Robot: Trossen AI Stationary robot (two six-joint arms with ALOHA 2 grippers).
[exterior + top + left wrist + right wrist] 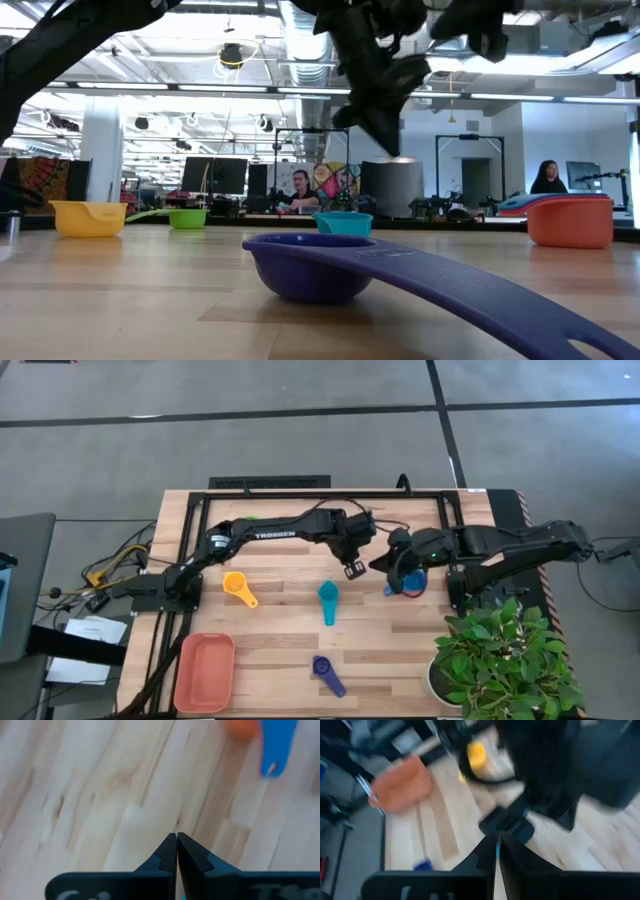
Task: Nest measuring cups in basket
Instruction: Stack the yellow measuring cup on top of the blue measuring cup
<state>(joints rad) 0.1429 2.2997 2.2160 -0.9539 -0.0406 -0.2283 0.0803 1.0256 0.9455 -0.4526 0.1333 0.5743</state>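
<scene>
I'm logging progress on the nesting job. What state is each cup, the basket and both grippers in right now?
basket: upright, no cups inside.
yellow cup: upright, alone on the table.
teal cup: upright, alone.
purple cup: upright, alone.
green cup: upright, alone.
blue cup: stacked in the coral cup.
left gripper: shut, empty, above the table.
right gripper: slightly open, empty, above the table.
</scene>
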